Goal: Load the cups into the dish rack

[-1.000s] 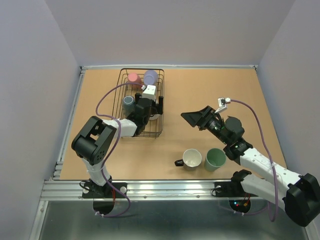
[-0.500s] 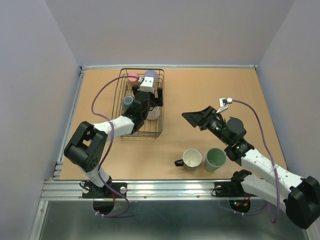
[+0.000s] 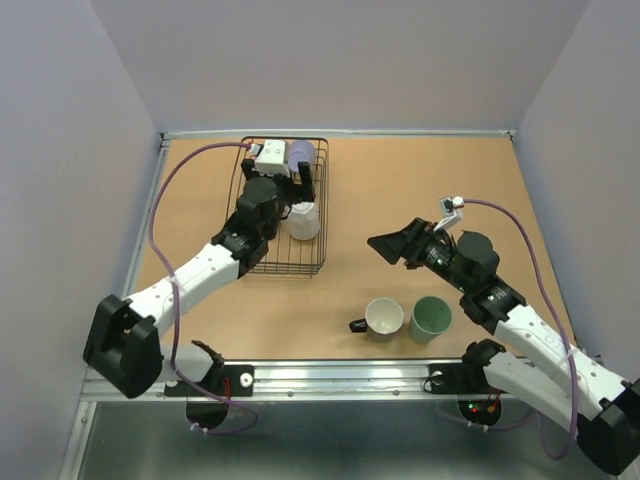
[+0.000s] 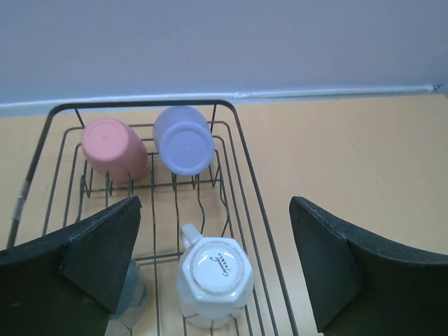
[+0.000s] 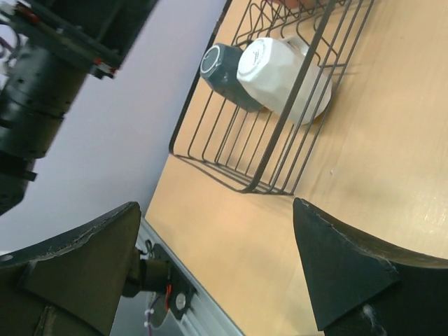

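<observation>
Release done: my left claw (image 4: 213, 208) has lifted off the white faceted ceramic mug (image 4: 213, 276) and pulled toward the far end of the black wire dish rack (image 4: 140, 105), fingers spread and empty. That mug sits upside down in the rack's near right part. My right claw (image 5: 217, 206), spread too, hovers over the table (image 3: 450, 180). The cream black-handled mug (image 3: 384, 316) and the mint green mug (image 3: 432, 317) wait near its front edge; I judge they come next.

In the dish rack (image 3: 285, 258), two cups (image 4: 213, 276) sit in the far part; two more sit nearer the front.
</observation>
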{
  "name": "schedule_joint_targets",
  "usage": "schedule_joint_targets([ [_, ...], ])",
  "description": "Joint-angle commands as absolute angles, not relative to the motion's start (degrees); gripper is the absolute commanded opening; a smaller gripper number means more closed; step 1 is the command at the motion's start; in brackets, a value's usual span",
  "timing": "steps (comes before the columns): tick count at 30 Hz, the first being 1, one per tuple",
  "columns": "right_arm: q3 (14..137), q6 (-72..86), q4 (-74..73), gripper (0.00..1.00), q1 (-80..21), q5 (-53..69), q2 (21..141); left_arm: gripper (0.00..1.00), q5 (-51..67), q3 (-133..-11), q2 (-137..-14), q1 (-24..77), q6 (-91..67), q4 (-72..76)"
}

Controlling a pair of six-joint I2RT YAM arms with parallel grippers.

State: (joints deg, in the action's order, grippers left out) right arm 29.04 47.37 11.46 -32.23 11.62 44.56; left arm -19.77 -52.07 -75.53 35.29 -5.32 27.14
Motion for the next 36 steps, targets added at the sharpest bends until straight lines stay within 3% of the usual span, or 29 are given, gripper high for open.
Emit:
schedule_joint_targets([
  [1,39.10,42.28,-2.96,0.94,-31.99,16.25,44.03,0.99,-21.36,-55.20,-67.16,35.51,-7.64,20.75],
  [7,48.86,39.47,-19.30,0.87,-31.99,26.17,49.21,0.99,-21.44,-56.51,-56.96,35.51,-8.61,8.45],
  [16,55.28,34.54,-41.47,0.82,-35.58,23.04,54.40,0.99,-27.42,-58.63,-45.71,35.51,-6.59,-10.27],
  [26,53.71,44.11,-44.56,0.78,-53.95,9.15,58.88,0.99,-30.06,-49.05,-36.31,35.60,-6.15,-10.64],
  [36,50.36,47.28,-40.44,0.77,-55.28,5.01,63.10,0.99,-29.44,-45.62,-33.31,35.51,-6.68,-8.70],
])
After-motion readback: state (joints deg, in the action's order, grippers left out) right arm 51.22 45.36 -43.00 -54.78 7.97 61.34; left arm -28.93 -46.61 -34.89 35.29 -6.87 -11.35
